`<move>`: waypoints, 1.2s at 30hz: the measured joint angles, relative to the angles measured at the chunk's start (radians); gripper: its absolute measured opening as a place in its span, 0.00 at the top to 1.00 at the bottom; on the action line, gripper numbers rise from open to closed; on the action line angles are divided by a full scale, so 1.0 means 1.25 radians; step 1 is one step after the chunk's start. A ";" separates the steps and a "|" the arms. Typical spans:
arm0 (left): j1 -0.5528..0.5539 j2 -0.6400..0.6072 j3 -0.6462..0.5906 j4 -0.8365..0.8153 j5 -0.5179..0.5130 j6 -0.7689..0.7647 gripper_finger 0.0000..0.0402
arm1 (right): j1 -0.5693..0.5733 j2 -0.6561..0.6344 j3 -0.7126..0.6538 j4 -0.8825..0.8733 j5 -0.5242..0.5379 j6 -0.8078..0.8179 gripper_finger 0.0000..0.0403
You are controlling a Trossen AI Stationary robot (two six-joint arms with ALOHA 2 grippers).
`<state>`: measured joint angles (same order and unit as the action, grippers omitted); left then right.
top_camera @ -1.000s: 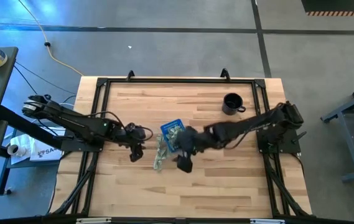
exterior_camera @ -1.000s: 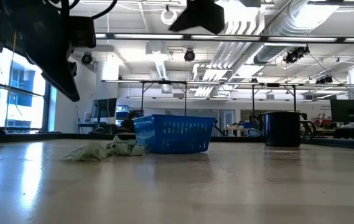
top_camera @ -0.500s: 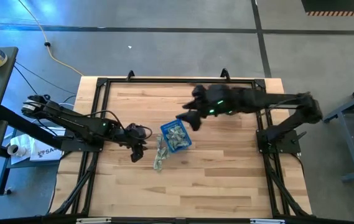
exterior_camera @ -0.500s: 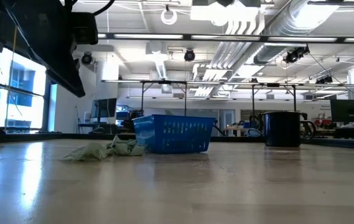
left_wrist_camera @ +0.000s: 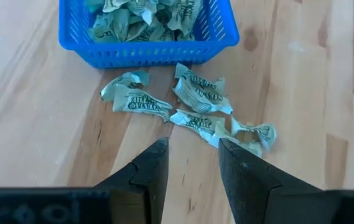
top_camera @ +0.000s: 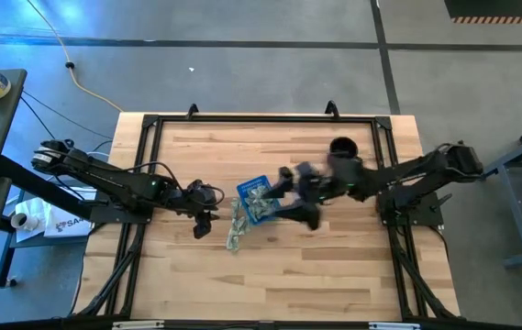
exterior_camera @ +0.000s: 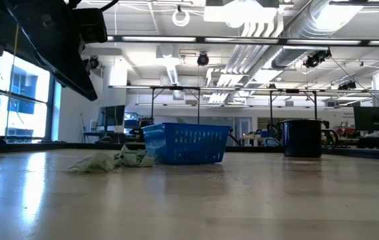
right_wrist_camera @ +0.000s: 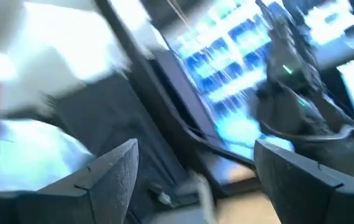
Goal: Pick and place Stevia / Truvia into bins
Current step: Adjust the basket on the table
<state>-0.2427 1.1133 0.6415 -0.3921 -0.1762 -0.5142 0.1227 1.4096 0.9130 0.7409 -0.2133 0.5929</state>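
Observation:
The blue tray (top_camera: 259,199) (left_wrist_camera: 145,31) sits mid-table and holds several crumpled green and white Stevia packets (left_wrist_camera: 142,12). Several more packets (top_camera: 234,229) (left_wrist_camera: 189,102) lie flat on the wood beside its near-left edge (exterior_camera: 109,160). My left gripper (top_camera: 201,225) (left_wrist_camera: 192,162) hangs open just left of these loose packets, slanting down toward them, with nothing between its fingers. My right gripper (top_camera: 297,194) (right_wrist_camera: 195,162) is in the air right of the tray, blurred, open wide and empty, pointing roughly level into the room.
A black mug (top_camera: 341,151) (exterior_camera: 302,137) stands at the far right of the table, close to my right arm. A dark metal frame (top_camera: 150,124) runs around the table's edges. Bare wood lies along the near side (top_camera: 279,284).
My right gripper has risen from low beside the tray, swung toward the far edge, then come back to the tray's right side. It has tipped from pointing down to pointing roughly level. It has stayed open. Tray and packets have not moved.

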 joint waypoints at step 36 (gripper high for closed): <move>0.100 0.088 0.001 0.174 -0.095 -0.182 0.56 | -0.145 -0.918 -0.628 -0.565 0.121 -0.181 0.24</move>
<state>-0.1177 1.2238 0.6422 -0.1749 -0.2951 -0.7422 -0.0586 0.2615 0.1276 0.0346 -0.0619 0.3666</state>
